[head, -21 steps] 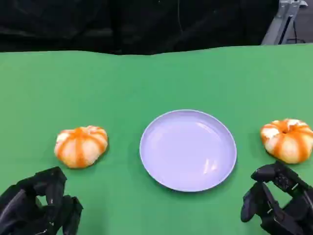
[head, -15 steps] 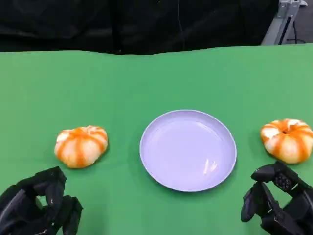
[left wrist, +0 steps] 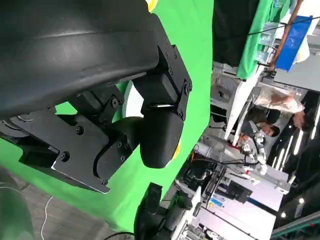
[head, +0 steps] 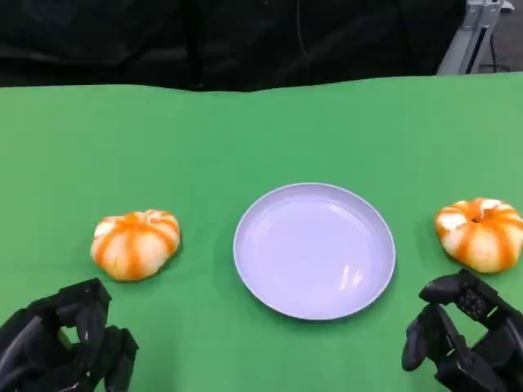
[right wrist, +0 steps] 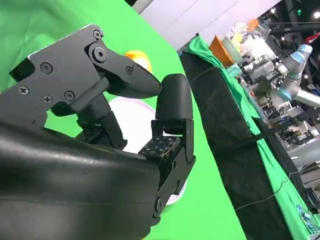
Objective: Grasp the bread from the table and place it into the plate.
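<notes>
Both hands sit low at the near edge of the green counter [head: 261,131], on either side of the plate [head: 315,249]. Left of the plate and nearer the robot, the left hand [head: 69,343] has its black fingers curled inward around nothing — closed and empty. Right of the plate, the right hand [head: 458,339] also holds nothing; its fingers are bent, their tips nearly meeting, with green counter showing between them.

That pale lavender plate lies flat near the middle of the counter, with a faint glint on its surface. 2 breads lie on the counter, one on each side of the plate and both well apart from it. The left bread [head: 136,243] is a round bun with orange stripes over a pale crust, sitting left of the plate and just beyond the left hand, not touching it. The right bread [head: 480,233] has the same striped look and sits right of the plate, close to the picture's edge — just beyond the right hand's fingertips, with a thin strip of counter between them.

From the left wrist view, the left hand [left wrist: 125,115] is seen close up, fingers folded over the green surface. From the right wrist view, the right hand [right wrist: 125,105] shows its fingers curled nearly closed in front of the plate, with an orange edge of bread [right wrist: 137,57] beyond them.
</notes>
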